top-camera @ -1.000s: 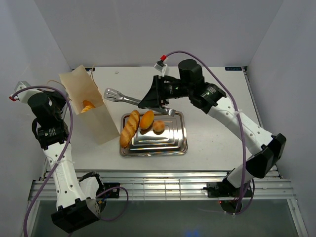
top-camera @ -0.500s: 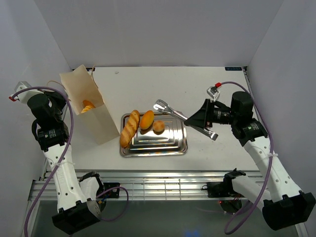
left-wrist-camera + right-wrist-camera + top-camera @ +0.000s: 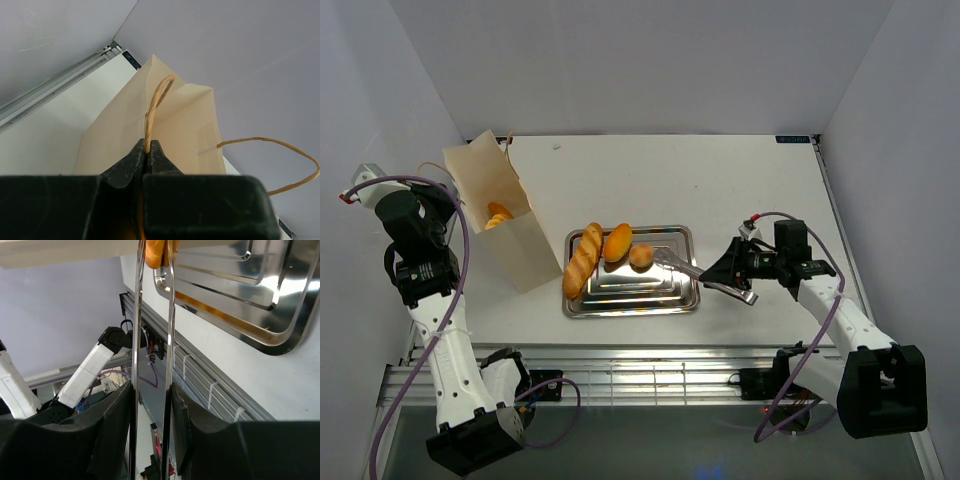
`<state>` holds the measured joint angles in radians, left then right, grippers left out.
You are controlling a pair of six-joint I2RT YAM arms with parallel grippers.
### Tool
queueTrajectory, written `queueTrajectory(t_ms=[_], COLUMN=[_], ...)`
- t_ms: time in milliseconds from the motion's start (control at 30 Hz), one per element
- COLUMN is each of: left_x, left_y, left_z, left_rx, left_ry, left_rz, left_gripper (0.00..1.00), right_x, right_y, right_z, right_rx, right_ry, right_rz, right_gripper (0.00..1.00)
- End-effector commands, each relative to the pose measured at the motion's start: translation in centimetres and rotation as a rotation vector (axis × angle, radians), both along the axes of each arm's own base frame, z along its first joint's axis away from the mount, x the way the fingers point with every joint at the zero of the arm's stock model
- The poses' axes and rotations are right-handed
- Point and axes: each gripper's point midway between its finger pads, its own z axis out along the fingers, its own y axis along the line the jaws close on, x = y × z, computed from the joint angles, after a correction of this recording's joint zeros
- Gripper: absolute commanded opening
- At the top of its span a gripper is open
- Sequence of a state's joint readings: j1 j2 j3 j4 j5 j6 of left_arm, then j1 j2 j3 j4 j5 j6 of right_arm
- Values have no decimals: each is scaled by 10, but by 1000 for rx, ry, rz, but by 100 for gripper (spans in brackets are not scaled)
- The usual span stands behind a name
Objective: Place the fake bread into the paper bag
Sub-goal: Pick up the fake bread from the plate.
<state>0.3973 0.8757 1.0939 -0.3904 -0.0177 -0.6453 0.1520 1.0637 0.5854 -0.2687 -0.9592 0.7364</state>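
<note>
The paper bag (image 3: 490,205) stands open at the left with one piece of fake bread (image 3: 500,213) inside. My left gripper (image 3: 147,145) is shut on the bag's cord handle (image 3: 156,97), holding the bag (image 3: 165,127) up. A baguette (image 3: 582,260), an oval roll (image 3: 617,241) and a small round roll (image 3: 641,257) lie on the steel tray (image 3: 660,296). My right gripper (image 3: 728,272) is shut on the metal tongs (image 3: 685,267). In the right wrist view the tongs (image 3: 170,315) run out from my right gripper (image 3: 152,390), and the baguette's end shows between their arms.
The bag's second cord handle (image 3: 280,147) hangs loose to the right. White walls close in the table on three sides. The tray's rim (image 3: 240,335) lies just under the tongs, and a slotted rail (image 3: 650,375) runs along the near edge.
My right arm swung the tongs from beside the bag back to the right and lowered them; their tips now reach the small round roll on the tray. The left arm has not moved.
</note>
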Motion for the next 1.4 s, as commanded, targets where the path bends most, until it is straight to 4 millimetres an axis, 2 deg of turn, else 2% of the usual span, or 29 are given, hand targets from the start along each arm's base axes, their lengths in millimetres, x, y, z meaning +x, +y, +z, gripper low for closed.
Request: queueTrajectory(t_ms=[0,367,1067,1367], left_x=[-4,-1,-1,-1], left_y=[-5,-11,-14,-15], left_z=[6,2,4,3], left_rx=[4,-10,-23,-29], left_ry=[-24,-25,-34,-37], left_rz=[-16,-53,-63,-66], left_gripper=[0,0,0,0], right_x=[8,25,57,62], right_y=[-2,-1,6,13], right_z=[-6,-29,-42,-54], right_rx=[-13,-46,-32,-63], right_ry=[-56,-18,-9,5], right_rz=[18,28,42,55], right_gripper=[43,47,49,47])
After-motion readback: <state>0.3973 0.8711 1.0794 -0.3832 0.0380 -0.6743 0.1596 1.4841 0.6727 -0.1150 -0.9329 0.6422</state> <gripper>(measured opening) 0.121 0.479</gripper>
